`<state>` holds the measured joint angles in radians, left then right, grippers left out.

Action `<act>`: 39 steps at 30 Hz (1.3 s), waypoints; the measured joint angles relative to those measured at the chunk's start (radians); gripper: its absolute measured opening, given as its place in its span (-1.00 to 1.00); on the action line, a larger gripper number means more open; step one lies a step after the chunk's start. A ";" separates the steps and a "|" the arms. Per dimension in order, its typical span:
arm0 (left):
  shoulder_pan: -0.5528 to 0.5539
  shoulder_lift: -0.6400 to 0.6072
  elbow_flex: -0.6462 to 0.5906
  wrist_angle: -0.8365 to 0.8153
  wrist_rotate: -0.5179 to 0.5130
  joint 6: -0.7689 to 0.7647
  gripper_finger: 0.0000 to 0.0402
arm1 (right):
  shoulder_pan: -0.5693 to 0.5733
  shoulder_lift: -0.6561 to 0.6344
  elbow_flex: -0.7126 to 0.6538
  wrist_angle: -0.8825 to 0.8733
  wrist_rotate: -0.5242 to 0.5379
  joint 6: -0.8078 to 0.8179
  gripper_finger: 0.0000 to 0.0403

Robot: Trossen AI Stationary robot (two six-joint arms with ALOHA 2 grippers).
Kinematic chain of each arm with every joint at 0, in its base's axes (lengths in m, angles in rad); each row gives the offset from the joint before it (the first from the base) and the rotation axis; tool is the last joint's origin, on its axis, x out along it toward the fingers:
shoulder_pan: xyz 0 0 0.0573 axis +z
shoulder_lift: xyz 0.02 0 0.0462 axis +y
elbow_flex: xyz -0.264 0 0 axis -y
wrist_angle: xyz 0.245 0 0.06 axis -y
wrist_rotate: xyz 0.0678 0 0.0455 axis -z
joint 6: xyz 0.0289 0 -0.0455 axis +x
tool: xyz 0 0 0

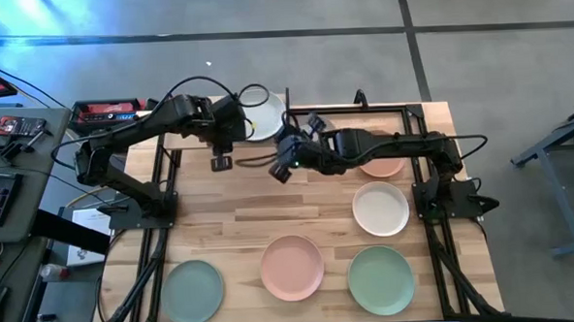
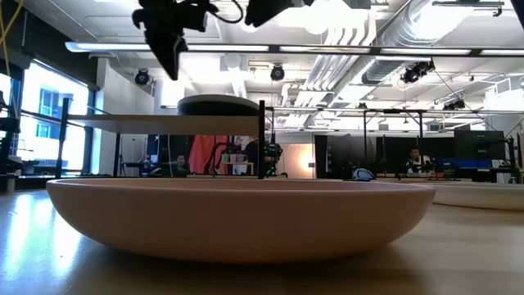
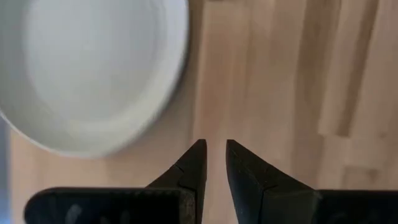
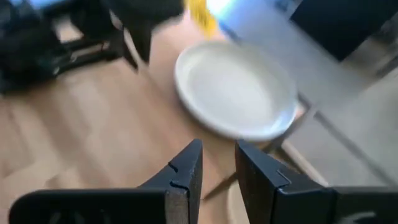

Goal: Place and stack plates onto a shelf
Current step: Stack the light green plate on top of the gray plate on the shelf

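— Pale wood is seen in the shelf (image 1: 311,145) board, carried on thin black uprights at the table's (image 1: 222,232) far edge. How are the plates laid out against it?

— A white plate (image 1: 263,115) is seen lying on the shelf's right end, slightly overhanging the far side; in the low view a dark plate (image 2: 219,104) is shown resting on top of the board. A terracotta plate (image 1: 384,164) is partly hidden under the right arm well to the shelf's right. In front of the terracotta plate, a cream plate (image 1: 380,208) is set, and a row of three is placed well apart from the shelf by the near table edge: pale grey-green plate (image 1: 191,292), pink plate (image 1: 293,268), sage green plate (image 1: 380,279). All are round, shallow and matte.

— What open room is left around the shelf?

— Bare striped tabletop is left between the shelf and the front row, and to the shelf's left front. Gaps are kept between all the loose plates.

— How are the arms posed?

— The left gripper (image 1: 221,162) is held above the table just in front of the shelf, beside the white plate, pointing down. Its fingers are seen parted by a narrow gap, with nothing between them. The right gripper (image 1: 283,167) is stretched leftward to the shelf's right end, raised, its jaws likewise slightly apart and empty.
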<state>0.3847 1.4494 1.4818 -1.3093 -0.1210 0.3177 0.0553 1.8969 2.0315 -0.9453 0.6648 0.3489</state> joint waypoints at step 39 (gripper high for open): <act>-0.362 -0.008 -0.001 -0.060 0.085 -0.362 -0.75 | 0.525 0.000 -0.480 -0.163 -0.644 1.558 -0.60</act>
<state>0.0226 1.4414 1.4807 -1.3695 -0.0360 -0.0448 0.5802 1.8965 1.5519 -1.1082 0.0204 1.9074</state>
